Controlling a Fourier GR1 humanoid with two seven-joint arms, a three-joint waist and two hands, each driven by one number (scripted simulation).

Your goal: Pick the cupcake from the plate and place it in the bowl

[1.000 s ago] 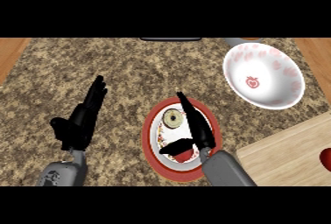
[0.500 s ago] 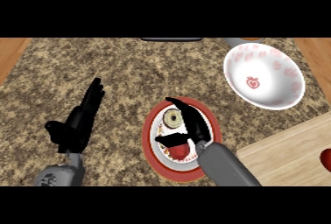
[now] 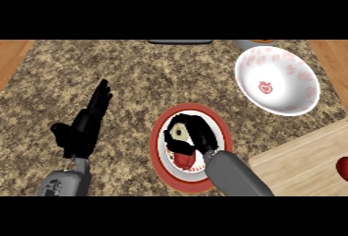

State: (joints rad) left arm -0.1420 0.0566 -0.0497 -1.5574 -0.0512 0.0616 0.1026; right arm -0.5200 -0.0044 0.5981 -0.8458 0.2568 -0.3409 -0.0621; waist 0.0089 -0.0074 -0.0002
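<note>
On the speckled stone counter sits a red-rimmed plate, and the cupcake is still on it: a pale round top with a dark centre, with a separate red object toward the near side. The right hand is down over the plate, its fingers curled round the cupcake and hiding much of it. The white bowl, patterned with red strawberries, lies well apart toward the upper right and holds nothing. The left hand rests over the counter at the left, fingers straight and held together. A wooden board lies at the lower right, carrying a red object cut off by the edge
</note>
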